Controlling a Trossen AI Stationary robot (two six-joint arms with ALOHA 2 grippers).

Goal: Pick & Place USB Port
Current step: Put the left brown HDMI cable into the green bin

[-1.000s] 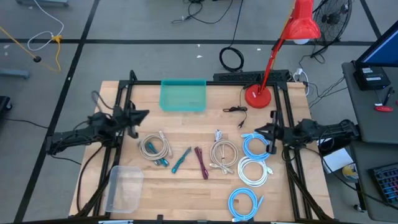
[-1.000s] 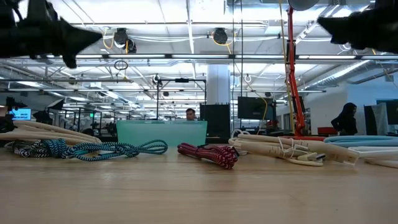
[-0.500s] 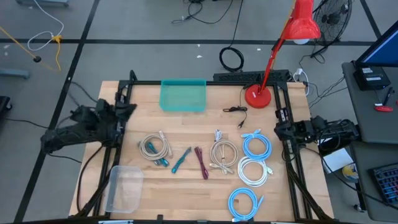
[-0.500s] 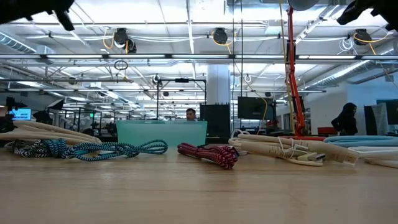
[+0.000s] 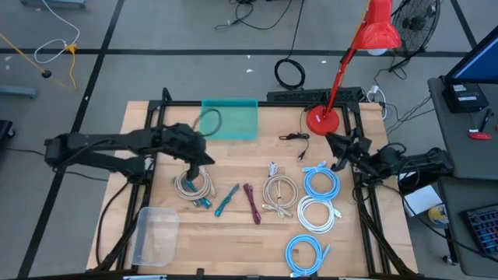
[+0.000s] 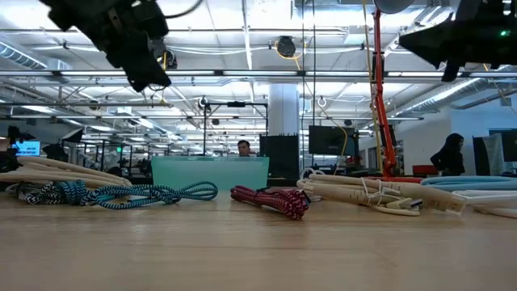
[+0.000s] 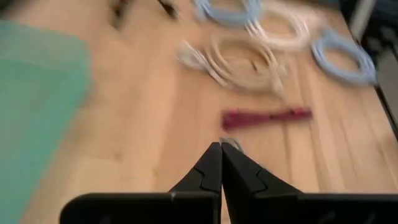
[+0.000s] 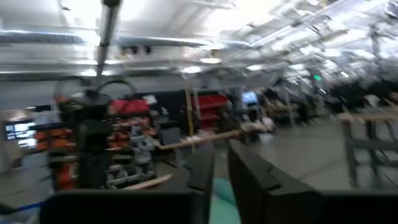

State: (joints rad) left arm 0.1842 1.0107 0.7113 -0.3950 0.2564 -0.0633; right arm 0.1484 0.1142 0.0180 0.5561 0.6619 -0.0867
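left gripper [image 5: 196, 155] is hanging above the table with fingers pressed together, holding nothing | beige cable [image 5: 193, 183] is lying coiled just near of it, a roundish loop with no clear long way | left arm is nearer | right gripper [image 5: 336, 144] is moving near the right edge, fingers a little apart | green bin [image 5: 230, 120] is sitting far.

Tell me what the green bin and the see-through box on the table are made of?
The teal rectangular bin looks like tinted, slightly see-through plastic: its walls have a smooth sheen. The clear rectangular box seems to be colourless plastic too, since the wood grain shows through it. The wooden table top looks like pale plank boards with a matte finish.
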